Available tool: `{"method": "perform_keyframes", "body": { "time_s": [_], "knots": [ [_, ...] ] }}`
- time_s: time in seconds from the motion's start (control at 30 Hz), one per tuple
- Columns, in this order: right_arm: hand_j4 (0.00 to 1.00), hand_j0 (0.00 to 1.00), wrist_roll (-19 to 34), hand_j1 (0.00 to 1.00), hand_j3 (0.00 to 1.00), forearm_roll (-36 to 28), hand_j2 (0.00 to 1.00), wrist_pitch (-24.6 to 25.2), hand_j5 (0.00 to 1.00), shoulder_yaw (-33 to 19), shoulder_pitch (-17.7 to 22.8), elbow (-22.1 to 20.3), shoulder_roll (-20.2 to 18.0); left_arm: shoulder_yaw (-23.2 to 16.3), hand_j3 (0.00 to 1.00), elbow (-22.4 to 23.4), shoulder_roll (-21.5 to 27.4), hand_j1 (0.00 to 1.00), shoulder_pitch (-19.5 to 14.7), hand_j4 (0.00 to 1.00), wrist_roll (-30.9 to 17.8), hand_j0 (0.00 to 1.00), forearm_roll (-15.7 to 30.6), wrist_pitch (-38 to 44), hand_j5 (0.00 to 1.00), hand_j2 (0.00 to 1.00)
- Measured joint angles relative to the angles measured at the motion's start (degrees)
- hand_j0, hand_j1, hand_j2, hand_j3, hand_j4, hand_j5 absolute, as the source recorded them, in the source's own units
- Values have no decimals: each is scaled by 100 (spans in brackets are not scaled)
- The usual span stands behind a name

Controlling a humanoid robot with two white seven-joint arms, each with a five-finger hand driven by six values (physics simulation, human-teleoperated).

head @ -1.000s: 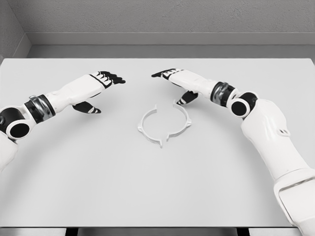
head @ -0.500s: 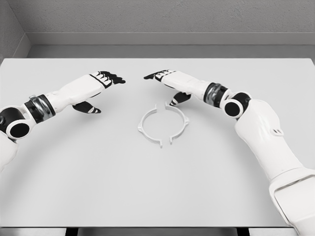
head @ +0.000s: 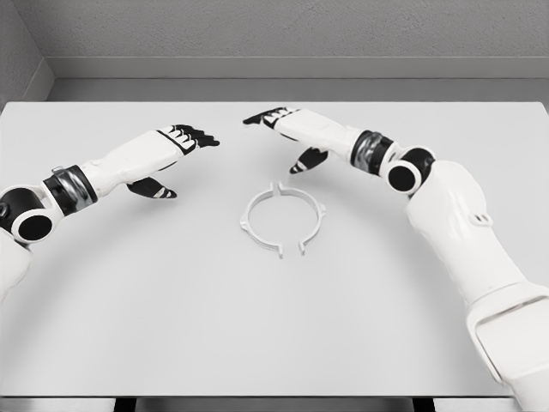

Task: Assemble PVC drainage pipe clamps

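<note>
Lying flat on the table [head: 103, 326], the two clamp halves [head: 283, 220] form a nearly closed ring. They look thin, stiff and light, best pinched at the end tabs. Beyond the ring, the right hand [head: 287, 129] and left hand [head: 167, 148] hover, fingers extended and holding nothing.

The clamp ring [head: 283, 220] below the right hand [head: 287, 129] is looking like smooth white plastic. The table [head: 171, 300] is showing a matt, pale grey surface. Both arms are shining glossy white.
</note>
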Motion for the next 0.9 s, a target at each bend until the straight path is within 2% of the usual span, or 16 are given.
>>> {"method": "perform_keyframes", "body": {
  "time_s": [0.1,0.17,0.3,0.37,0.43,0.57,0.7,0.77,0.8,0.9],
  "knots": [
    [100,100,-13,100,100,-82,100,-4,100,-104,61,1,-242,-7,100,0,-1,100,0,100,0,100,0,0,100,100],
    [100,100,2,100,100,-192,100,-5,100,-463,404,-215,-485,-16,100,0,-10,100,0,100,1,100,-3,0,100,100],
    [100,100,11,100,100,-516,100,-5,100,-1065,984,-846,-942,-43,100,-1,-42,100,0,100,-1,100,-8,0,100,100],
    [100,100,1,100,100,-631,100,5,100,-1217,1506,-1327,-1200,-55,100,1,-56,100,-16,100,-2,100,-11,0,100,100],
    [100,100,11,100,100,-742,100,-7,100,-1403,1819,-1834,-1439,-80,100,46,-66,100,-114,100,-4,100,-8,1,100,100],
    [100,100,7,100,100,-1249,100,-2,100,-1615,2180,-2424,-1861,-134,100,192,-119,100,-158,100,-7,100,-15,0,100,100],
    [100,100,18,100,100,-1533,100,-4,100,-1660,2751,-2836,-2047,-180,100,326,-220,100,-272,100,-7,100,-30,1,100,100],
    [100,100,25,100,100,-1582,100,-2,100,-1653,2786,-3059,-2074,-333,100,478,-344,100,-483,100,-7,100,-45,2,100,100],
    [100,100,28,100,100,-1593,100,-2,100,-1645,2909,-3133,-2075,-412,100,535,-403,100,-492,100,-8,100,-53,1,100,100],
    [100,100,29,100,100,-1630,100,-2,100,-1631,2953,-3411,-2076,-567,100,610,-518,100,-501,100,-17,100,-66,0,100,100]
  ]
}}
